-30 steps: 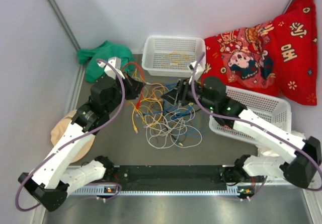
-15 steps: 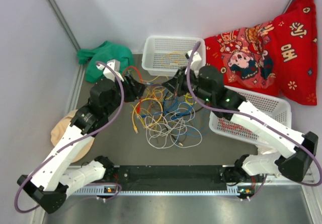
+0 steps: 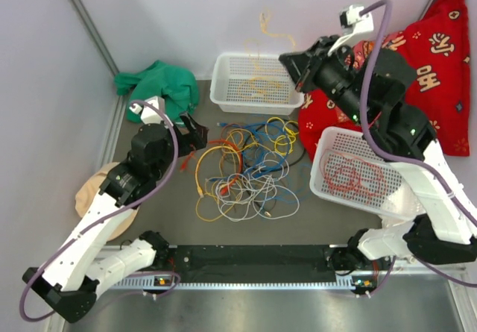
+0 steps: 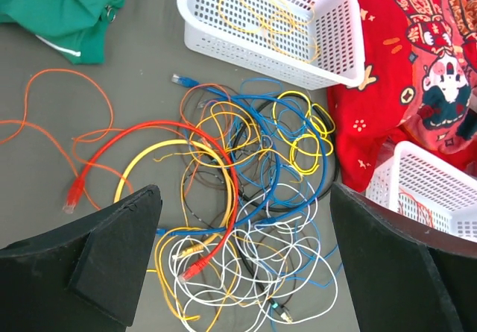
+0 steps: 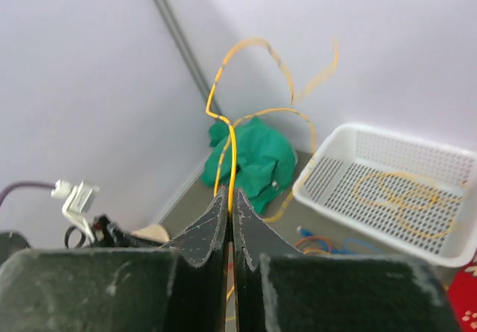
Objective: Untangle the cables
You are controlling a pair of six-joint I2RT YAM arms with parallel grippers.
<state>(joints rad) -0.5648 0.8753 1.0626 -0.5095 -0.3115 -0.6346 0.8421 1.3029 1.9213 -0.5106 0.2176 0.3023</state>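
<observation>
The cables (image 3: 246,175) lie as a loose tangle of yellow, red, blue, white and orange wires mid-table, also in the left wrist view (image 4: 223,160). My left gripper (image 3: 195,134) is open at the tangle's left edge, its jaws (image 4: 242,198) wide apart and holding nothing. A red cable with a plug (image 4: 74,194) trails to the left. My right gripper (image 3: 287,62) is raised high at the back, shut on a thin yellow cable (image 3: 264,30) that loops up above the fingertips (image 5: 231,198).
A white basket (image 3: 223,97) at the back holds a yellow cable coil. A second white basket (image 3: 320,186) at the right holds a red coil. A green cloth (image 3: 156,86) lies back left, a red cushion (image 3: 432,71) back right, and a beige pad (image 3: 97,190) under the left arm.
My right gripper shut on the yellow cable and rose high toward the back right, drawing it out of the tangle. My left gripper opened, let go and drew back to the left.
</observation>
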